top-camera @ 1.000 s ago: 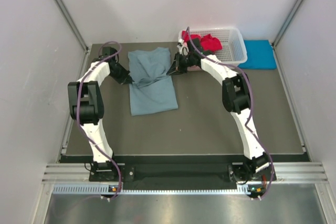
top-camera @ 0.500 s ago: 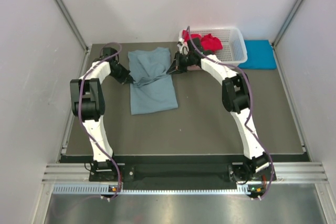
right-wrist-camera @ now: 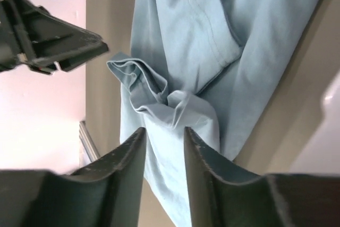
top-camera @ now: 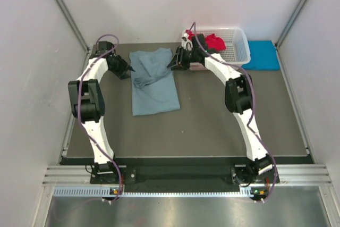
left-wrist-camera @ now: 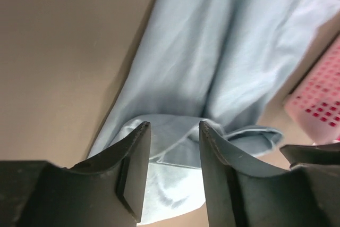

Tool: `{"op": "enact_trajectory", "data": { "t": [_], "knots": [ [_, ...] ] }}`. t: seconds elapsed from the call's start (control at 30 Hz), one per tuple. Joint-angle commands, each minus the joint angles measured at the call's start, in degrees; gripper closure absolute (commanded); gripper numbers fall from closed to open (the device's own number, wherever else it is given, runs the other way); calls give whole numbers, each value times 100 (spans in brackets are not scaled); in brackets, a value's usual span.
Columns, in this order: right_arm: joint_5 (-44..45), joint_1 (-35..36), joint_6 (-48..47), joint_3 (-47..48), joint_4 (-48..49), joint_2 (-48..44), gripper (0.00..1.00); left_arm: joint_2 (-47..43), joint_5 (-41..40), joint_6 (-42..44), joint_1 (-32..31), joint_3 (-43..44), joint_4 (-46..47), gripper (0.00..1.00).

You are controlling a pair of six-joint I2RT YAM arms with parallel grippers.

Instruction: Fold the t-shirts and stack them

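**A:** Start at the left. What is the left gripper [top-camera: 129, 69] doing?

**B:** Its jaws stand apart with nothing between them, just off the left edge of the grey-blue t-shirt [top-camera: 154, 86]. The shirt lies part-folded on the bench [top-camera: 212, 120], toward the far left.

**A:** And on the shirt's other side?

**B:** The right gripper [top-camera: 172, 63] hangs at its right edge. Its jaws are parted too, and empty.

**A:** What worries you?

**B:** The crumpled bunch of cloth [right-wrist-camera: 156, 97] at the shirt's left edge. If the next fold goes over it unflattened, I'd expect a lumpy bundle and a stack that leans. A pinch there could also catch only the top layer, and the fold would pull open.

**A:** Further right?

**B:** The white basket [top-camera: 241, 46], with a red t-shirt [top-camera: 214, 41] in it, sits just behind the right arm, so a wide swing might knock it. The turquoise t-shirt [top-camera: 262, 55] lies flat beside the basket at the bench's far right, close to the right arm's elbow.
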Motion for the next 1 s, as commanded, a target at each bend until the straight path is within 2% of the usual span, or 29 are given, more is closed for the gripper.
{"op": "enact_trajectory", "data": {
  "t": [0.0,0.2,0.37,0.5,0.57,0.63,0.73,0.77,0.97],
  "knots": [
    [67,-136,139,287,179,-288,61,-468,-79,438,54,478,-221,53],
    [252,-75,-228,226,-408,-982,50,-1336,-440,1202,54,330,-818,46],
    [760,171,-1264,-282,-1253,-1712,38,-2322,-141,1764,45,-1127,-767,39],
    [1060,557,-1731,-1729,-1395,-2721,34,-3129,130,1915,45,-2331,-793,38],
    [1140,707,-1934,-2259,-1316,-3021,34,-3368,289,1889,36,-3052,-671,38],
    [1114,848,-1961,-3199,-1079,-3435,34,-3632,553,1863,45,-3633,-548,36],
    [596,823,-1532,-4613,-70,-3909,34,-3747,939,1757,45,-4196,-127,34],
    [499,796,-1313,-5209,533,-4015,34,-3739,1010,1731,54,-4310,-38,33],
    [323,761,-1021,-6241,1294,-4087,34,-3660,1028,1555,54,-4698,270,31]
  ]
}}
